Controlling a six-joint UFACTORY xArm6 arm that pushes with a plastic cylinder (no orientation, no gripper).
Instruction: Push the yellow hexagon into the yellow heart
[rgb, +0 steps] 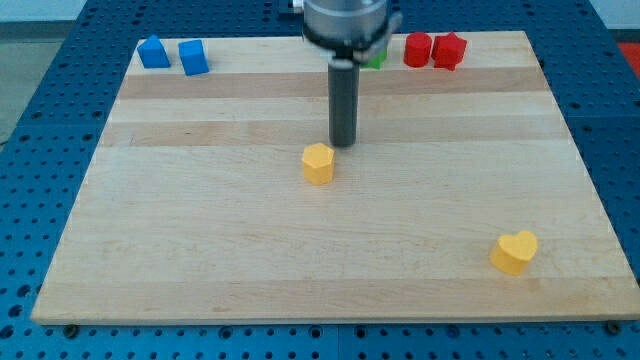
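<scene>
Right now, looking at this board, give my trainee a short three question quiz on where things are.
1. True or false: my tip touches the yellow heart.
2. Which block sits nearest my tip? A) blue block B) yellow hexagon C) red block
3. Fill in: the yellow heart lies toward the view's bottom ____ of the hexagon.

Key:
1. False; the heart sits far off, near the view's bottom right.
2. B; the tip stands just above and right of the hexagon in the view.
3. right
</scene>
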